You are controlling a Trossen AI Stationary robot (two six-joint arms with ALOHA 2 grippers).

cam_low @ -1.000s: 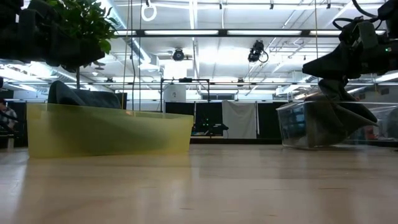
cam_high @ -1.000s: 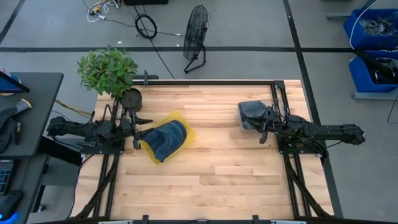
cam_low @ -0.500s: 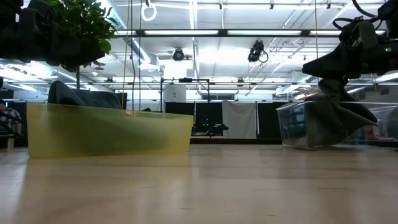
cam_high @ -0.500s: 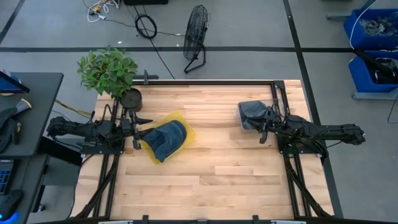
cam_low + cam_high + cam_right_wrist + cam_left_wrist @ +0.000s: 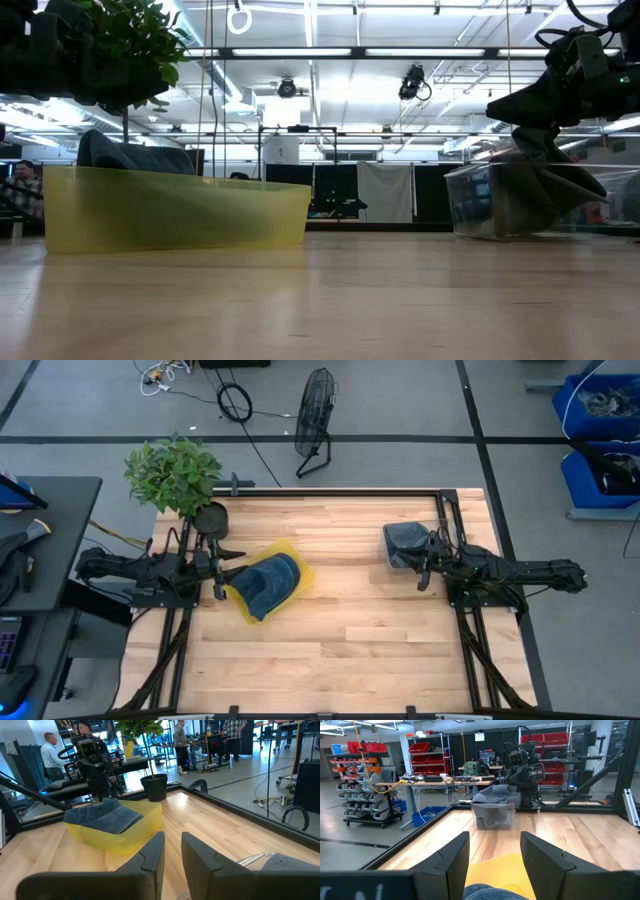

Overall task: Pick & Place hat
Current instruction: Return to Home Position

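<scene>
A yellow bin [image 5: 175, 210] is sitting on the left side of the wooden table [image 5: 320, 300]. A dark cap [image 5: 130, 155] is poking up over its back edge. Green plant leaves [image 5: 135, 35] are hanging over it near the top corner, right beside the dark left arm [image 5: 40, 50]. On the right side, a clear bin [image 5: 490, 200] is standing on the table, and a dark cloth [image 5: 550, 175] is drooping over it. The right arm [image 5: 565, 85] is hanging just above that cloth. Far behind, ceiling lights [image 5: 320, 52] are shining, and a person [image 5: 20, 180] is showing at the left edge.
</scene>
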